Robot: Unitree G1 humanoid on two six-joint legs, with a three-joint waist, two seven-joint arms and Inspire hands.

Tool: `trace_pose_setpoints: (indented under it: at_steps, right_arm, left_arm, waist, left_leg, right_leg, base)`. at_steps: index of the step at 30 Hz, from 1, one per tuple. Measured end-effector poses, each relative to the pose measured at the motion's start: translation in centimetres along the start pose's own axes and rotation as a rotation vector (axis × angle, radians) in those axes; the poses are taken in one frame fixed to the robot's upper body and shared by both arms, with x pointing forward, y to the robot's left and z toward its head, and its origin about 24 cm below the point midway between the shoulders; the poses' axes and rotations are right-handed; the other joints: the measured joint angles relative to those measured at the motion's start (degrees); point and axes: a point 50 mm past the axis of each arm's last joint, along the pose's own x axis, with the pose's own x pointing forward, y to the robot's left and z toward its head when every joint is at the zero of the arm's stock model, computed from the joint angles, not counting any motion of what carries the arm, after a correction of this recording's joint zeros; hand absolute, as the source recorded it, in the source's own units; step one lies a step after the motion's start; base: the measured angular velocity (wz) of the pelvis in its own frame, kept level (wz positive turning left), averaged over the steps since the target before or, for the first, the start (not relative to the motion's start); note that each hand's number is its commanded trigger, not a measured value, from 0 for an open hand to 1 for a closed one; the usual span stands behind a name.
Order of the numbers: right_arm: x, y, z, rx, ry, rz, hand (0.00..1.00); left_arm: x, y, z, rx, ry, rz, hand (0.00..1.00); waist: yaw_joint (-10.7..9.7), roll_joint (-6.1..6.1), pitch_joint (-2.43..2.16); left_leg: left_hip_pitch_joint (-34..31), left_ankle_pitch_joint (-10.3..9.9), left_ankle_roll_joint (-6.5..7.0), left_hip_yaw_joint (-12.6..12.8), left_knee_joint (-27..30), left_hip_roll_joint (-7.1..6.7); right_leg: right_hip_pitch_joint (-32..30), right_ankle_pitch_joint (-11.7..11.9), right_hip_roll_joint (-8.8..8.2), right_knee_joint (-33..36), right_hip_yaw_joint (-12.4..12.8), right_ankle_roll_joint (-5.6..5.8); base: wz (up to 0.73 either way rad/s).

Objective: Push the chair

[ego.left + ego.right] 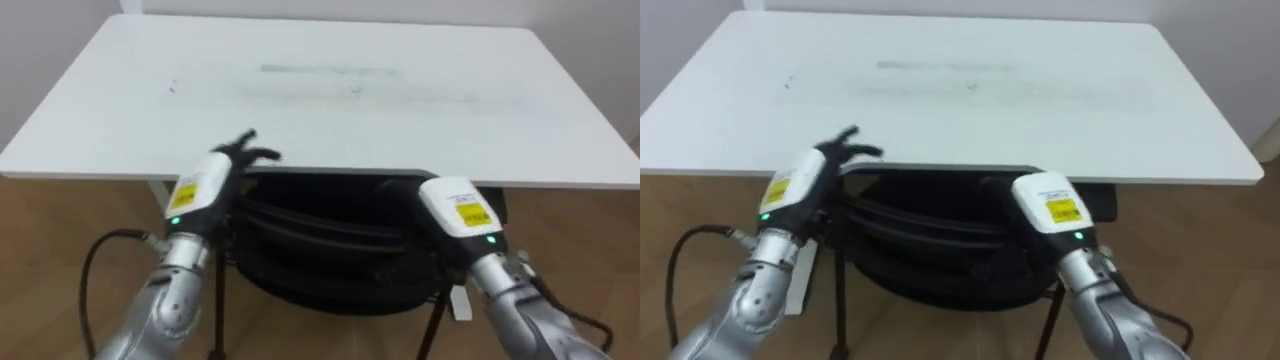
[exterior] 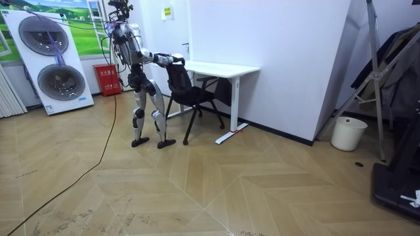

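Black chair point(image 1: 330, 240) at centre frame, tucked partly under white table point(image 1: 330, 90), left hand point(image 1: 222, 168) set at the backrest's upper left corner, fingers loosely spread over the table's edge, right hand point(image 1: 455, 208) at the backrest's right edge, fingers hidden, grip not discernible.

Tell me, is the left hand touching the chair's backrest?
Cannot tell. In the left eye view the left hand overlaps the chair at its backrest corner, hiding any contact or gap.
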Motion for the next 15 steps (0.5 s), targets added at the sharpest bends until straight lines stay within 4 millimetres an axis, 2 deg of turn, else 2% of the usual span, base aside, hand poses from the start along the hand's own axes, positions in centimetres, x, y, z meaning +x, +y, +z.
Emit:
trace_pose_setpoints:
  at_steps: [1,2,4,5,6,7,8,9,10,11,13,14,15]
  right_arm:
    - [-1.1,-0.3,-1.1,0.050,0.068,-0.020,0.00]
    - [-1.6,-0.6,-1.7,0.095,0.109,-0.052,0.00]
    - [-4.0,-2.5,-4.6,0.261,0.312,-0.217,0.00]
    - [-4.8,-2.8,-5.4,0.317,0.378,-0.277,0.00]
    - [-6.1,-4.5,-7.0,0.451,0.497,-0.496,0.00]
    - [-7.5,-7.2,-8.4,0.587,0.584,-0.782,0.00]
    - [-8.4,-8.5,-9.1,0.650,0.614,-0.928,0.00]
    - [-10.6,-10.2,-10.3,0.766,0.672,-1.181,0.00]
    - [-13.0,-10.4,-11.4,0.865,0.754,-1.371,0.00]
    - [-14.3,-9.9,-11.8,0.905,0.809,-1.432,0.00]
    - [-18.9,-5.1,-12.2,1.048,1.100,-1.465,0.00]
    - [-19.8,-3.6,-12.1,1.082,1.178,-1.453,0.00]
    - [-21.8,-0.8,-11.7,1.144,1.340,-1.433,0.00]
  left_arm:
    - [-0.3,2.1,-1.1,-0.068,0.059,0.143,0.00]
    - [-0.4,3.2,-1.5,-0.111,0.082,0.228,0.00]
    - [-1.0,7.9,-2.5,-0.300,0.128,0.580,0.00]
    - [-1.5,8.9,-3.0,-0.341,0.141,0.655,0.00]
    - [-3.2,10.3,-4.6,-0.386,0.202,0.778,0.00]
    - [-5.5,10.9,-6.7,-0.427,0.314,0.864,0.00]
    - [-6.5,10.9,-7.6,-0.447,0.371,0.894,0.00]
    - [-8.8,10.8,-9.5,-0.474,0.491,0.940,0.00]
    - [-11.2,10.5,-11.1,-0.480,0.613,0.975,0.00]
    - [-12.5,10.2,-12.0,-0.469,0.680,0.985,0.00]
    - [-18.7,8.6,-15.3,-0.424,0.980,0.975,0.00]
    - [-20.4,7.8,-16.1,-0.411,1.070,0.959,0.00]
    - [-24.0,6.2,-17.1,-0.400,1.255,0.942,0.00]
  waist:
    - [-0.8,-0.01,0.00]
    - [-0.9,0.01,0.00]
    - [-0.7,0.28,0.00]
    - [-0.6,0.48,-0.11]
    - [-0.9,1.55,-0.37]
    - [-1.1,2.38,-0.59]
    - [-1.1,3.07,-0.98]
    - [-1.5,3.76,-0.94]
    - [-1.4,3.90,-0.75]
    - [-1.4,3.56,-0.72]
    - [-1.2,2.69,-0.89]
    - [-1.1,2.59,-0.90]
    - [-1.1,2.63,-0.93]
  left_leg:
    - [0.0,0.0,0.01,0.0,0.0,0.00]
    - [0.0,0.0,0.02,0.0,-0.1,-0.06]
    - [0.5,0.1,0.20,0.3,-1.1,-0.33]
    - [0.7,0.2,0.26,0.6,-1.5,-0.38]
    - [1.2,0.1,0.34,0.9,-1.9,-0.50]
    - [1.6,0.0,0.55,1.4,-2.4,-0.54]
    - [1.9,-0.1,0.66,1.6,-2.6,-0.53]
    - [2.5,-0.4,0.72,1.6,-2.7,-0.39]
    - [2.6,-0.6,0.68,1.3,-2.7,-0.24]
    - [2.6,-0.7,0.62,1.3,-2.8,-0.15]
    - [2.4,-1.2,0.38,1.4,-2.5,0.38]
    - [2.4,-1.3,0.40,1.6,-2.5,0.41]
    - [2.3,-1.8,0.62,2.0,-2.2,0.40]
  right_leg:
    - [0.0,0.0,-0.05,0.1,-0.1,-0.06]
    - [0.0,0.0,-0.07,0.1,0.0,-0.05]
    - [-0.1,-0.2,-0.07,0.0,0.5,0.24]
    - [-0.2,-0.2,-0.08,0.0,0.6,0.30]
    - [-0.2,-0.3,-0.08,-0.1,0.7,0.43]
    - [-0.1,-0.5,-0.04,-0.1,0.8,0.67]
    - [-0.1,-0.7,-0.02,-0.1,0.8,0.75]
    - [0.6,-1.2,0.05,0.0,0.6,0.96]
    - [0.7,-1.6,0.13,0.1,0.4,1.01]
    - [0.7,-1.7,0.19,0.0,0.3,1.00]
    - [0.6,-1.8,0.48,0.0,0.2,0.65]
    - [0.5,-1.8,0.38,0.0,0.6,0.65]
    - [0.4,-1.9,0.29,0.1,0.7,0.70]
  base:
    - [0.00]
    - [0.00]
    - [-0.11]
    - [-0.16]
    - [-0.17]
    - [-0.18]
    - [-0.07]
    - [0.06]
    - [0.09]
    - [0.07]
    - [-0.02]
    - [-0.11]
    - [-0.09]
